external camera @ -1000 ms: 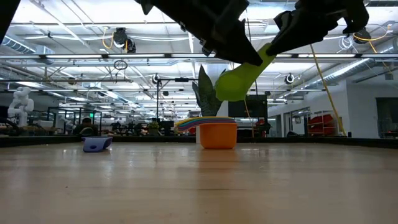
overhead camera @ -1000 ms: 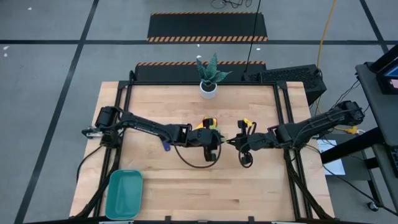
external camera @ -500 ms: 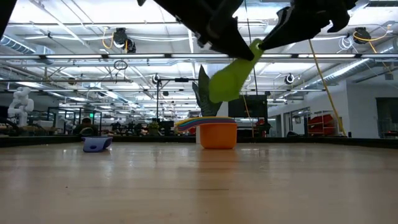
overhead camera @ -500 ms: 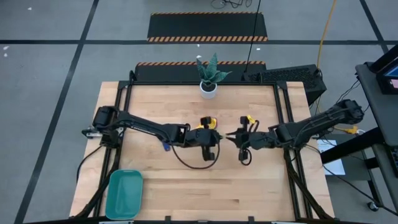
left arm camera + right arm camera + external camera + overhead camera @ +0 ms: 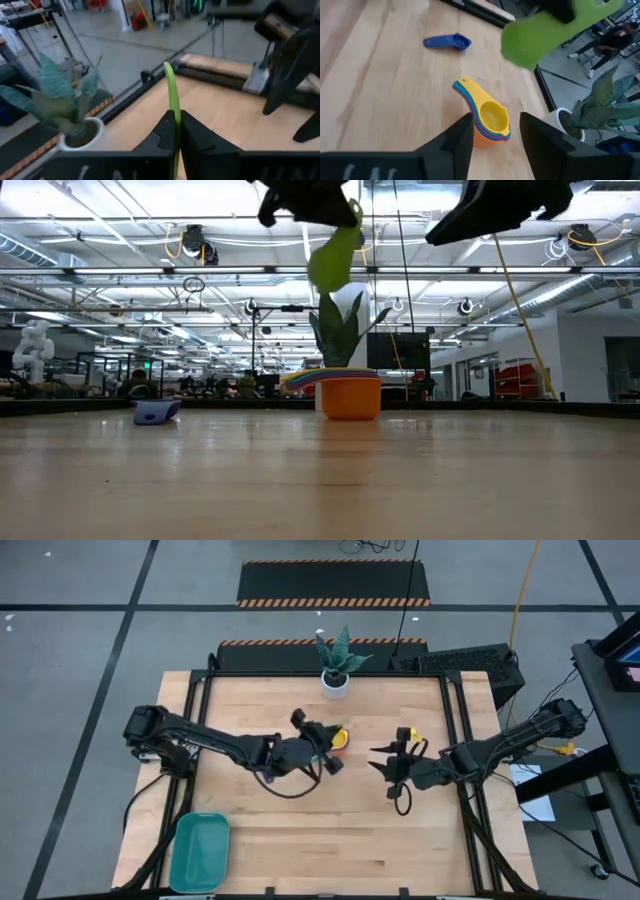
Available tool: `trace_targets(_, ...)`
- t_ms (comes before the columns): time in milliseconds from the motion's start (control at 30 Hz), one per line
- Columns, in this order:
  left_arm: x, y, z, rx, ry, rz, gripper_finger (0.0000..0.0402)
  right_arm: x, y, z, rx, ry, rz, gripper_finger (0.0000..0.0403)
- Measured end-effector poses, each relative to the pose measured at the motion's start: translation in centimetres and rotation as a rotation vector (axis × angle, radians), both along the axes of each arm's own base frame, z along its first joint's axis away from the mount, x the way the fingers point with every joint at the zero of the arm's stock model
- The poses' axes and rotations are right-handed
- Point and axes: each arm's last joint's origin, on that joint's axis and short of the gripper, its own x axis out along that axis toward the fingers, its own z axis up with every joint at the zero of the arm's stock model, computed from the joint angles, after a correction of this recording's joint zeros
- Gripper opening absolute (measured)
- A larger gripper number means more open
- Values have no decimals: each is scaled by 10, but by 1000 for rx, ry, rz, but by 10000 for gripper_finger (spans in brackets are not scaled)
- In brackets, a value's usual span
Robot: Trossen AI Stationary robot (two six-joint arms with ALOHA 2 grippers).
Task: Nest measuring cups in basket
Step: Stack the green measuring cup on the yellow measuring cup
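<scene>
The left claw (image 5: pixel 335 210) grips the small green plastic measuring cup (image 5: pixel 330 258) aloft, likely for nesting; the right claw (image 5: pixel 385 759) has released.

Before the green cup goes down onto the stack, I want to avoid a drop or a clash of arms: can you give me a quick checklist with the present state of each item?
1. Left gripper shut on the green cup: ok.
2. Right gripper open and holding nothing: ok.
3. Right gripper apart from the green cup and the left arm: ok.
4. Stack of nested cups upright on the table, yellow cup on top: ok.
5. Green cup centred above the stack: cannot tell.
6. Navy cup nested, and the teal basket holding the stack: not ok. The navy cup lies alone; the basket sits apart at the table's corner.
</scene>
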Motion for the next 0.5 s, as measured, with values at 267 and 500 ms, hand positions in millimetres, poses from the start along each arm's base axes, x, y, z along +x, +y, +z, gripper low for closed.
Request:
trace_targets(267, -18, -2, -20, 27, -424, -99, 6, 5, -2, 2, 61, -186, -107, 155)
trace_targets(500, -29, -12, -25, 108, -509, -236, 7, 6, -5, -6, 153, -438, -127, 155)
